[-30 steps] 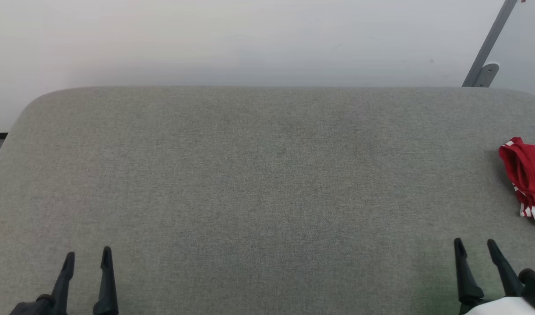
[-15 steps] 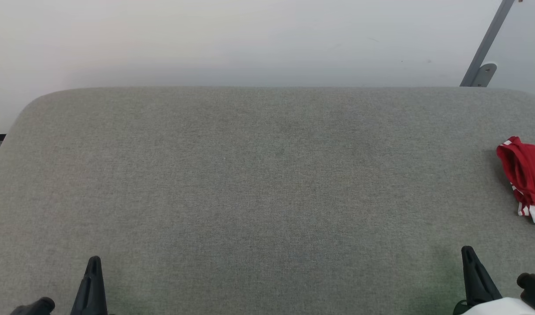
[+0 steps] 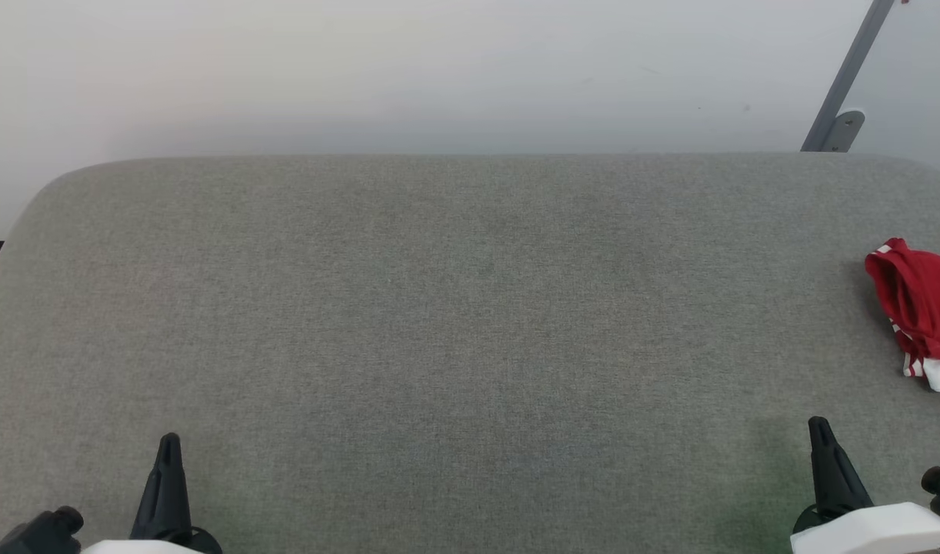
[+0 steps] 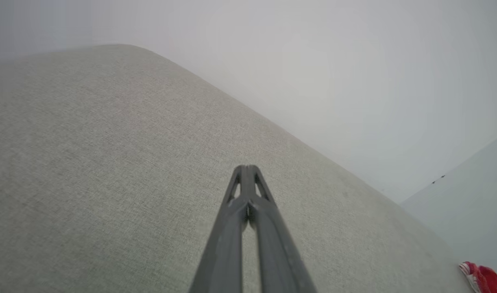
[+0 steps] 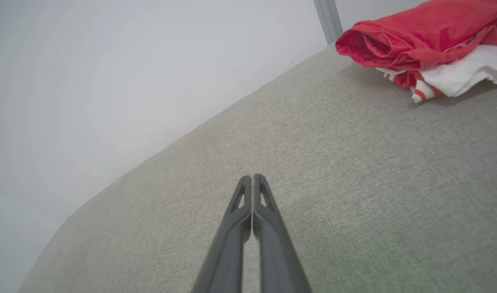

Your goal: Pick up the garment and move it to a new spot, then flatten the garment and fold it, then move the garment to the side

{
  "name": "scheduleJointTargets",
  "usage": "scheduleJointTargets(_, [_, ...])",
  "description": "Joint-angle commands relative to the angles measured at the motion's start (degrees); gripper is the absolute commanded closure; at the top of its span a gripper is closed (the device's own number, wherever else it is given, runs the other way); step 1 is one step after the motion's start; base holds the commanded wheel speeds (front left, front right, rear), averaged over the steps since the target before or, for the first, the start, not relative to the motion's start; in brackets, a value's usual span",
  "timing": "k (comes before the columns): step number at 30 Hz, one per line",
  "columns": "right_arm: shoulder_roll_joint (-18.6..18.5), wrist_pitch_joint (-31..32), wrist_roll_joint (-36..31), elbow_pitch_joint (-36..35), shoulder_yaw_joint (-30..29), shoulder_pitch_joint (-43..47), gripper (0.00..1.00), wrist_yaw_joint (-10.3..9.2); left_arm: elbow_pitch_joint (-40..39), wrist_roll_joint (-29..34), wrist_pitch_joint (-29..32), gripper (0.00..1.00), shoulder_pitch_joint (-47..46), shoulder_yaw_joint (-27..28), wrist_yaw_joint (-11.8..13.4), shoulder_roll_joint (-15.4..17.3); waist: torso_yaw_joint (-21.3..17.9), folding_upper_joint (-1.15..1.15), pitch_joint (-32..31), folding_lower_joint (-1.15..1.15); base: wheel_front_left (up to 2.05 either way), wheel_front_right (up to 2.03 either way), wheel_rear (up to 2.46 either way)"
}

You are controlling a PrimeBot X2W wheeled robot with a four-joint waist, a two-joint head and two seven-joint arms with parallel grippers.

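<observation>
We see the garment (image 3: 920,308), a red tee w/ white sleeve & striped trim, bunched in a heap on the grey fabric tabletop (image 3: 470,308), far right side, partly cut off by the head view's edge. Our right gripper (image 5: 252,177) is clenched, tips pressed together, nothing betw. them; the tee lies ahead & to its right, near but apart. Left gripper (image 4: 247,167) is clenched too, empty, well apart from the tee.

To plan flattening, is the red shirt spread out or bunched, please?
Bunched: the garment lies in a crumpled heap, white fabric tucked under red folds.
</observation>
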Motion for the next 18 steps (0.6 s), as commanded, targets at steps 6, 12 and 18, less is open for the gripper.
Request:
scheduleJointTargets(6, [0.29,1.69,5.88,-1.12,-0.54,-2.08,1.0,-0.01,-0.07,-6.38,1.61,1.0,-2.44,-0.04,-0.05,0.08,-0.24,0.0,-0.07,0.0,0.0,0.0,0.0])
scheduleJointTargets(12, [0.69,2.96,10.27,-1.22,-0.69,-2.79,1.0,-0.01,0.43,-10.96,2.88,1.0,-3.44,-0.1,-0.06,-0.16,-0.47,0.0,-0.14,0.0,0.0,0.0,0.0])
scheduleJointTargets(18, [1.06,4.18,14.36,-1.32,-0.83,-3.37,1.0,-0.01,0.88,-15.32,4.08,1.0,-4.42,-0.15,-0.07,-0.39,-0.7,0.0,-0.21,0.0,0.0,0.0,0.0])
